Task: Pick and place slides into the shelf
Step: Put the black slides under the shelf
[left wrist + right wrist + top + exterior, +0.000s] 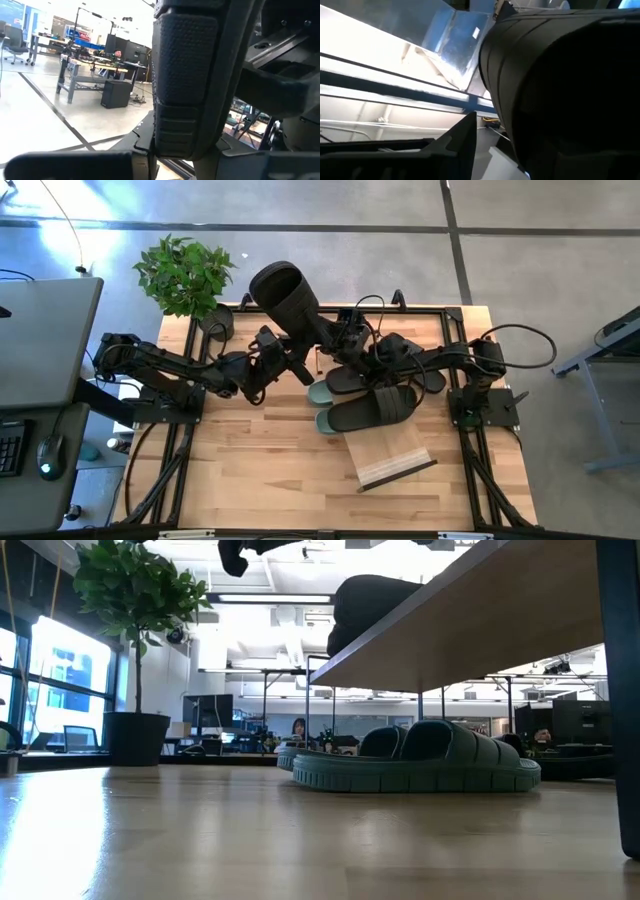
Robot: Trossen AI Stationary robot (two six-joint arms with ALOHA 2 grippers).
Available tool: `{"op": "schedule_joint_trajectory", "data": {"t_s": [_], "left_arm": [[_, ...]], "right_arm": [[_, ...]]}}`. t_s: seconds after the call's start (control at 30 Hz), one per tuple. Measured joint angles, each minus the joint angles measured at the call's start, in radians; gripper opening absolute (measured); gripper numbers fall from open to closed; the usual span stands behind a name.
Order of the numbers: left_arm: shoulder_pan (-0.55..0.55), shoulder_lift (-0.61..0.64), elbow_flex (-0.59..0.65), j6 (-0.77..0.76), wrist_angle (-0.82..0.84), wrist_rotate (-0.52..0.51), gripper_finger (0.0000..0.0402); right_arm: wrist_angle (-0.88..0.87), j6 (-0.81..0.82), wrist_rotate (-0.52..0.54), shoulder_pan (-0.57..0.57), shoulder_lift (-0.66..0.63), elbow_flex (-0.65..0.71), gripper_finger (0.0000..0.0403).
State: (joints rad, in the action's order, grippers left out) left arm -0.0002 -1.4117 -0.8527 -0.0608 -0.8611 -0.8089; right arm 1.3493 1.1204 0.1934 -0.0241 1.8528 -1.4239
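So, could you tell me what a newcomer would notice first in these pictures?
A black slide held high above the table's back edge, where both arms meet: the left pincer grips it. Below, on the shelf, lie two more black slides, with sage-green slides underneath. A potted plant stands at the back left corner.

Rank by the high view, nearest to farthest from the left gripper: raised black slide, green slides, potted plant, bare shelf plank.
From the left gripper:
1. Raised black slide, at the gripper.
2. Green slides, centre, by the shelf.
3. Potted plant, back-left corner.
4. Bare shelf plank, front right.
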Motion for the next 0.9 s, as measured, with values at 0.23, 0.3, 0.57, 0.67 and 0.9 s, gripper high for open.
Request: {"op": "schedule_joint_trajectory", "data": {"t_s": [0.23,0.3,0.57,0.67,0.9], "left_arm": [[0.000,0.000,0.000,0.001,0.017,-0.012,0.0070],[0.000,0.000,0.000,0.001,0.016,-0.017,0.0070],[0.000,0.000,0.000,0.013,0.021,-0.033,0.0070],[0.000,0.000,0.000,0.028,0.025,-0.040,0.0070],[0.000,0.000,0.000,0.031,0.027,-0.051,0.0070]], "right_arm": [[-0.143,0.023,-0.003,0.016,-0.048,-0.002,0.0129],[-0.154,0.008,-0.004,0.024,-0.055,-0.002,0.0129],[-0.227,0.068,-0.036,0.037,-0.067,-0.002,0.0129],[-0.250,0.079,-0.040,0.037,-0.075,-0.002,0.0128],[-0.432,0.051,-0.041,0.037,-0.151,-0.002,0.0128]]}}
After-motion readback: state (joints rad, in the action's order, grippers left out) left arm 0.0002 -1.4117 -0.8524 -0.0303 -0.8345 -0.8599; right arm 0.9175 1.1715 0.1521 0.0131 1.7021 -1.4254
